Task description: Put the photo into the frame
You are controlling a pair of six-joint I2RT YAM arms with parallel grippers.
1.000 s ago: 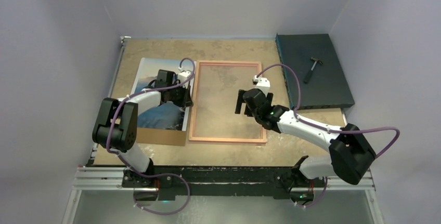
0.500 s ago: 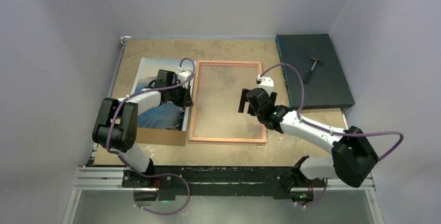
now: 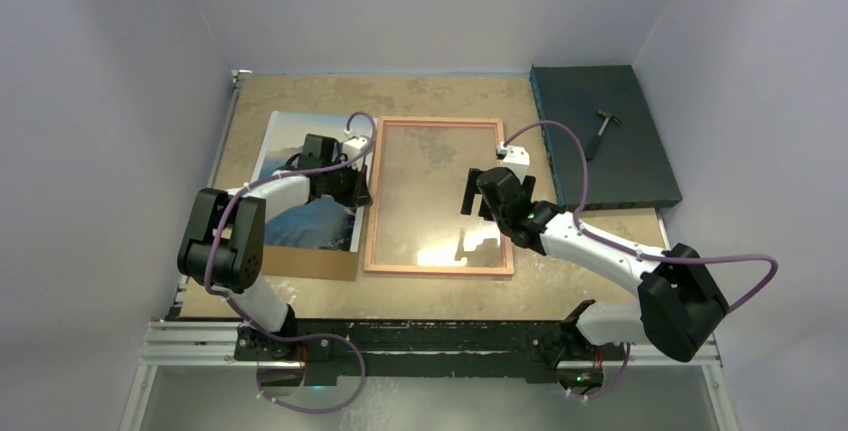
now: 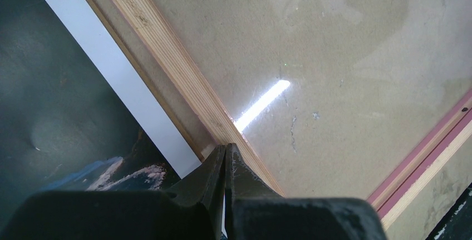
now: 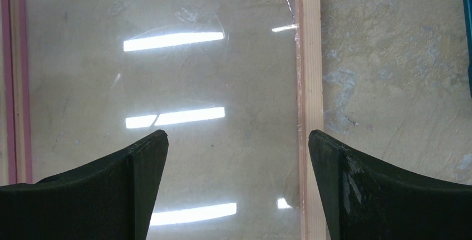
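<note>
The photo [image 3: 300, 186], blue sky over dark mountains, lies face up at the left on a brown board. In the left wrist view its white border [image 4: 119, 84] runs beside the frame's wooden left rail [image 4: 167, 56]. The frame [image 3: 437, 269] lies flat in the middle with its clear pane in. My left gripper [image 3: 362, 191] is shut, its tips [image 4: 225, 148] resting at that rail by the photo's edge. Whether paper is pinched is hidden. My right gripper [image 3: 470, 194] hangs open above the pane [image 5: 238, 140], its right finger [image 5: 334, 162] over the frame's right rail [image 5: 307, 56].
The brown backing board [image 3: 312, 264] sticks out under the photo's near edge. A dark teal box [image 3: 620, 166] stands at the back right with a small hammer [image 3: 602, 131] on it. Grey walls close in on three sides.
My right gripper has shifted a little to the right over the frame, still open, and bright glare now shows on the pane near it. The left arm has not moved.
</note>
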